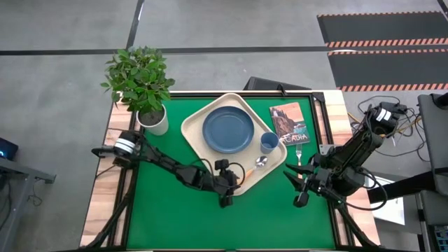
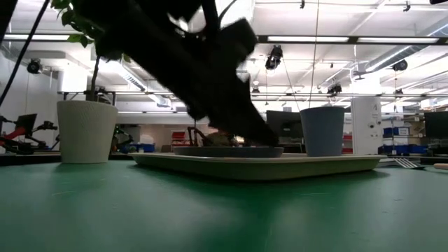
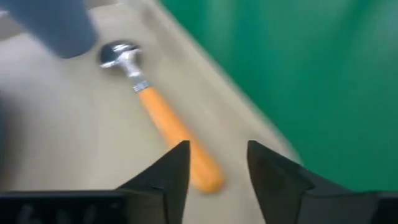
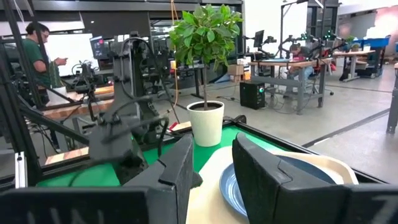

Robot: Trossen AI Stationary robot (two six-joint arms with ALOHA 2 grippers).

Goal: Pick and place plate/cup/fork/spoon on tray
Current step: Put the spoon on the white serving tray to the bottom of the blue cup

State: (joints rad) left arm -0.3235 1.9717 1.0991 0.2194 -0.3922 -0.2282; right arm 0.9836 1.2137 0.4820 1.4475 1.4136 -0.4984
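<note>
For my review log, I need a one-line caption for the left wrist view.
Left claw, open, hovers over the orange handle of the spoon lying on the tray, the cup just beyond.

cup (image 2: 322, 130) and plate (image 2: 228, 150) on tray (image 2: 266, 166)

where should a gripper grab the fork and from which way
Probably by its tan handle, from straight above. The fork lies flat on the green mat beside the tray, below the book, tines toward the book. It is slim and low, so fingers should straddle the handle across its width. The right gripper is nearest.
</note>
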